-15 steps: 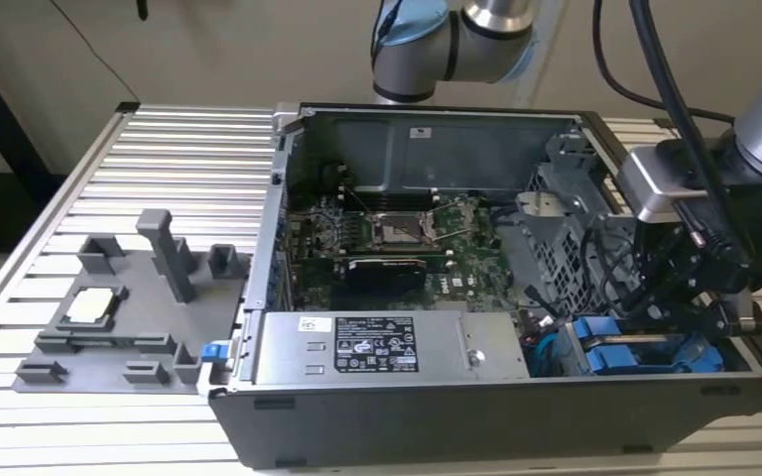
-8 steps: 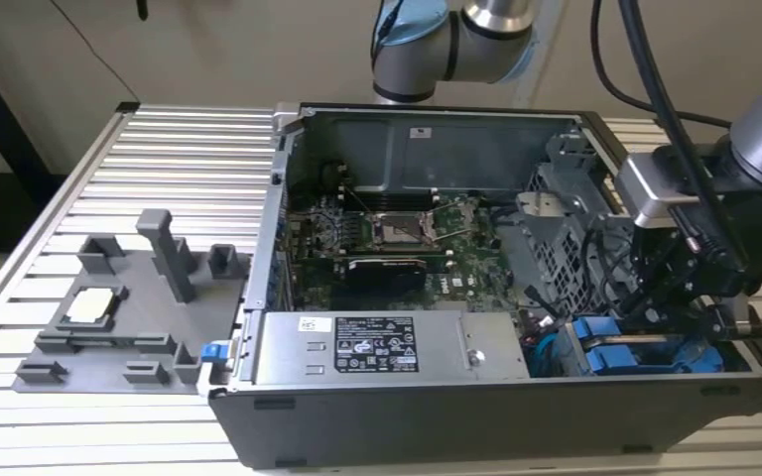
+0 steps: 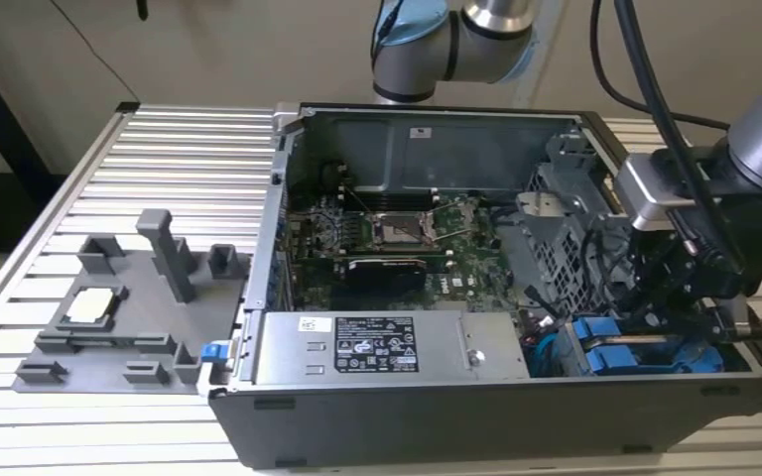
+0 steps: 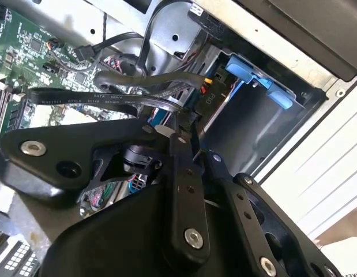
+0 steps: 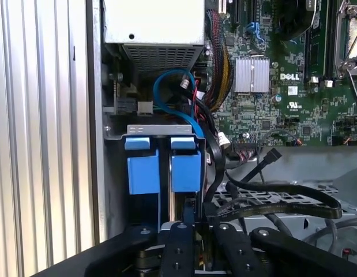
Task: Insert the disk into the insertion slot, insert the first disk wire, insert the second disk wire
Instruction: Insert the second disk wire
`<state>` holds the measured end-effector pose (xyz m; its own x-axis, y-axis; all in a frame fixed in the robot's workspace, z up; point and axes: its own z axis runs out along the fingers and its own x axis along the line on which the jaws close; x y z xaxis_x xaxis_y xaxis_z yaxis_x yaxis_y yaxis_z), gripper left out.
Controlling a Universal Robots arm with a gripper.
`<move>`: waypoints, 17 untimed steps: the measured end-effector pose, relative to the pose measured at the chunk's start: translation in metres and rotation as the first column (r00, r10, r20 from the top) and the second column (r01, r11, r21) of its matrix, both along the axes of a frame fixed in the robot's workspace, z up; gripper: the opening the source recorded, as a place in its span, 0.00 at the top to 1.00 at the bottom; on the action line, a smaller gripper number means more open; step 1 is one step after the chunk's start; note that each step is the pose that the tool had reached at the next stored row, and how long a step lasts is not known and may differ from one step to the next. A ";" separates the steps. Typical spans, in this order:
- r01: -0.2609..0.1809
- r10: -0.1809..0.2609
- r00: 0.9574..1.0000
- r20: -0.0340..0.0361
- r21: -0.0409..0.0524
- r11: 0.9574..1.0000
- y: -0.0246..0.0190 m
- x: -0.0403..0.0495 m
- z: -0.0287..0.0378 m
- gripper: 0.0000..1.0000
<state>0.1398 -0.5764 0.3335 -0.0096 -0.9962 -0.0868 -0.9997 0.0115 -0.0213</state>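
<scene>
Two blue carrier ends stand side by side in the grey drive cage that holds the insertion slot. The disk sits pushed into its bay, in line with my gripper; beside it is the other blue carrier end. In the exterior view the blue ends lie low at the case's right corner, with my gripper reaching down behind them. My gripper is shut on a black wire connector at the disk's back. In the second wrist view the gripper pinches the end of a flat black cable.
The silver power-supply box lies along the case's front wall, the green motherboard behind it. A blue cable and bundled wires crowd the space by the cage. A grey fixture stands on the ribbed table at the exterior view's left.
</scene>
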 end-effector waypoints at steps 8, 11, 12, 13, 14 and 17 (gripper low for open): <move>0.000 0.000 1.000 0.000 0.000 1.000 -0.0003 0.0000 0.0110 0.76; 0.000 0.000 1.000 0.000 0.000 1.000 -0.0004 0.0000 0.0219 0.76; 0.000 0.000 1.000 0.000 0.000 1.000 -0.0003 0.0000 0.0260 0.76; 0.000 0.000 1.000 0.000 0.000 1.000 -0.0004 0.0000 0.0298 0.76; 0.000 0.000 1.000 0.000 0.000 1.000 -0.0003 0.0000 0.0340 0.76; 0.000 0.000 1.000 0.000 0.000 1.000 -0.0003 0.0000 0.0466 0.76</move>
<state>0.1398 -0.5767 0.3802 -0.0097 -0.9962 -0.0865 -0.9997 0.0115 -0.0209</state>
